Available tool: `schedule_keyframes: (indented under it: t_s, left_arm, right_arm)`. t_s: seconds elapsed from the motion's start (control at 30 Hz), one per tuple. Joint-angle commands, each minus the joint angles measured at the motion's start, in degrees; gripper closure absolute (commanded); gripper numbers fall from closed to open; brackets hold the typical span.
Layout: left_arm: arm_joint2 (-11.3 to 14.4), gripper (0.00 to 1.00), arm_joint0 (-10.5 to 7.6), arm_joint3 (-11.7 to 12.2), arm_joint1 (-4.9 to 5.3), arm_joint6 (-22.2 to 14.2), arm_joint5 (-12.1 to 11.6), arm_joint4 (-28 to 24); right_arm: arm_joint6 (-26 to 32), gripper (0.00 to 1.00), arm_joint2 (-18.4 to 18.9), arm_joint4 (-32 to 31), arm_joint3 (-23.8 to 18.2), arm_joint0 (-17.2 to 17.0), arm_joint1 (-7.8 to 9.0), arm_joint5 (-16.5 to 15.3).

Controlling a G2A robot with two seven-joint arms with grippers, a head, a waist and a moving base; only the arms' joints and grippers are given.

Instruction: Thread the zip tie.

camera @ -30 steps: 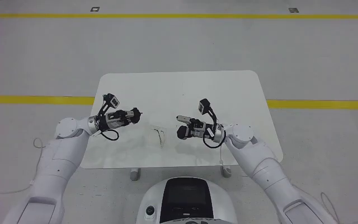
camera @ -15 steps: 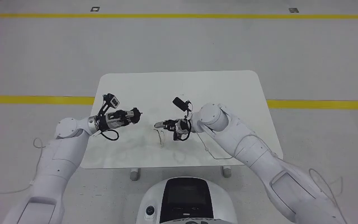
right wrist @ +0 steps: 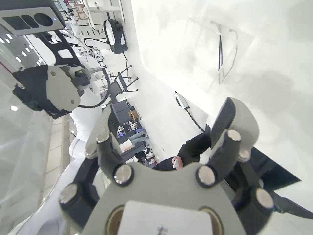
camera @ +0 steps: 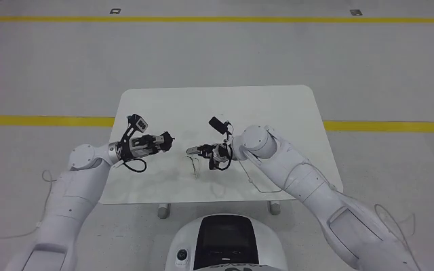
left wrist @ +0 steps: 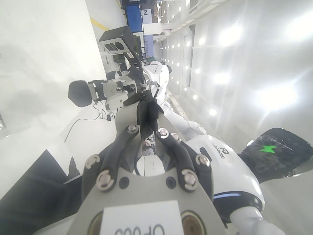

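Over the left half of the white, round-cornered table (camera: 271,101), the left arm's grey and black pincer (camera: 168,140) hangs above the surface. It points toward the middle, and its dark-tipped fingers (left wrist: 144,113) are pressed together with nothing visible between them.

Near the table's front edge, about midway between the two arms, lies the thin zip tie (right wrist: 220,52). It looks like a slim dark strip with pale looped strands beside it, resting on a flat sheet of clear plastic (right wrist: 200,50). I cannot tell whether this is one tie or several. Nothing touches it.

Just beyond the tie, and slightly to its right, is the right arm's grey pincer (camera: 195,149). Its fingers (right wrist: 229,118) are spread wide and hold nothing, and it sits above the table rather than on it.

Judging from this, threading has not begun. The tie is flat and ungrasped, and its tail does not appear to be through the head. The pick-up, the steadying of the head end and the feeding of the tail through it all seem left to do.
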Motion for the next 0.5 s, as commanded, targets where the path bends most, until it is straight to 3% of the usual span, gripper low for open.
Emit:
schedule_keyframes:
  t_s: [0.0,0.07,0.47]
  left_arm:
    - [-0.11,1.0,0.67,-0.83,0.6,0.02,0.15,-0.74]
    - [0.03,1.0,1.0,-1.66,1.05,0.02,0.07,-1.02]
    - [0.03,1.0,1.0,-1.66,1.05,0.02,0.07,-1.02]
  right_arm:
    - [0.0,0.0,0.0,0.0,0.0,0.0,0.0,0.0]
    - [0.0,0.0,0.0,0.0,0.0,0.0,0.0,0.0]
    - [0.0,0.0,0.0,0.0,0.0,0.0,0.0,0.0]
